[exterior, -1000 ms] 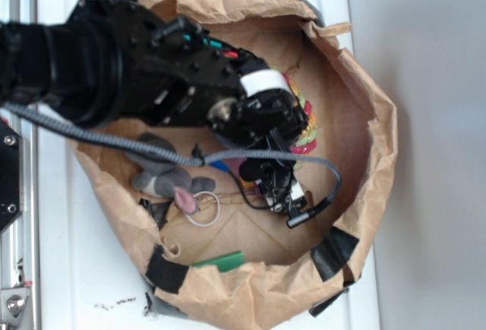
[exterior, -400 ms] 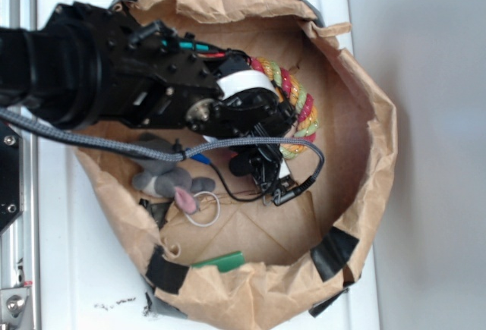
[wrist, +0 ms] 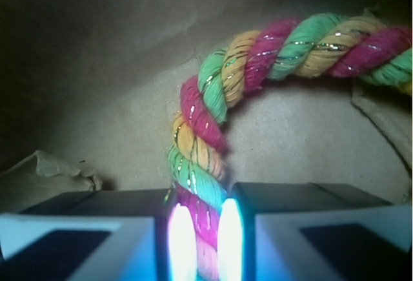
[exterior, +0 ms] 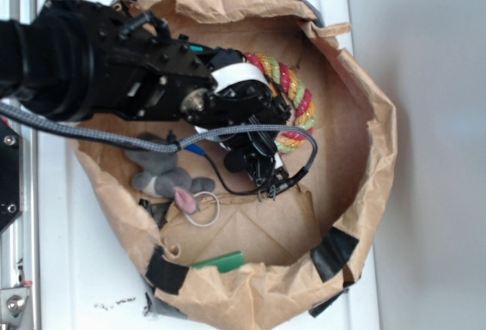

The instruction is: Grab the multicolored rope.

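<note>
Between the two fingers of our pincer (wrist: 200, 245) we see the multicolored rope (wrist: 213, 132) pinched at its near end. From there it runs away, then arcs right across the paper bag (exterior: 357, 216) floor.

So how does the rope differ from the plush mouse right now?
The rope is glossy, twisted red, yellow and green; the plush mouse is grey and fuzzy with a pink ear. The rope curves in an arc, pinched in the end effector; the mouse lies loose, untouched. The rope sits toward the bag's right, the mouse on its left. Both are inside the bag.
</note>
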Controlling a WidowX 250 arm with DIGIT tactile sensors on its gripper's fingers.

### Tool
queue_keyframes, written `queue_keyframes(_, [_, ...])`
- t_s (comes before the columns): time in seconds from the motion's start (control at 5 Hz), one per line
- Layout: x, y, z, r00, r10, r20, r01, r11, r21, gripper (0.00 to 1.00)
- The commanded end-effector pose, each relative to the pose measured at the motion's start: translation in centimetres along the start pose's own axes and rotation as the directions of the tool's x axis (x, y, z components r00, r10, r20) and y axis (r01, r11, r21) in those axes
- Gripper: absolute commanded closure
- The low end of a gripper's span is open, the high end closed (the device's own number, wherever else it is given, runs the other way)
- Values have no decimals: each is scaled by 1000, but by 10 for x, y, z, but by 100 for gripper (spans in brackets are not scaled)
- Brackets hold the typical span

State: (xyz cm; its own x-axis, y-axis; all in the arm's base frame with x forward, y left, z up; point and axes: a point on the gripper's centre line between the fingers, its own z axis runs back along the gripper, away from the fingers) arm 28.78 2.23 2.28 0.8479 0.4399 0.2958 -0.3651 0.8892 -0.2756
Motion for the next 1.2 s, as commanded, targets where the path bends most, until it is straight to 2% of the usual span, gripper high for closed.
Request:
queue_keyframes(0.0, [11, -8, 23, 999, -2, -51, 1, 1000, -24, 100])
queue_keyframes(0.2, [19, -19, 64, 985, -10, -173, 1, 998, -56, 100])
queue_keyframes(0.4, [22, -26, 94, 973, -4, -233, -13, 997, -71, 100])
queue_keyframes(0.6, [26, -30, 103, 970, -6, -242, -18, 995, -96, 100])
queue_keyframes(0.8, [31, -35, 97, 973, -12, -232, -11, 995, -98, 100])
queue_keyframes(1.0, [31, -38, 82, 979, -28, -200, 11, 996, -86, 100])
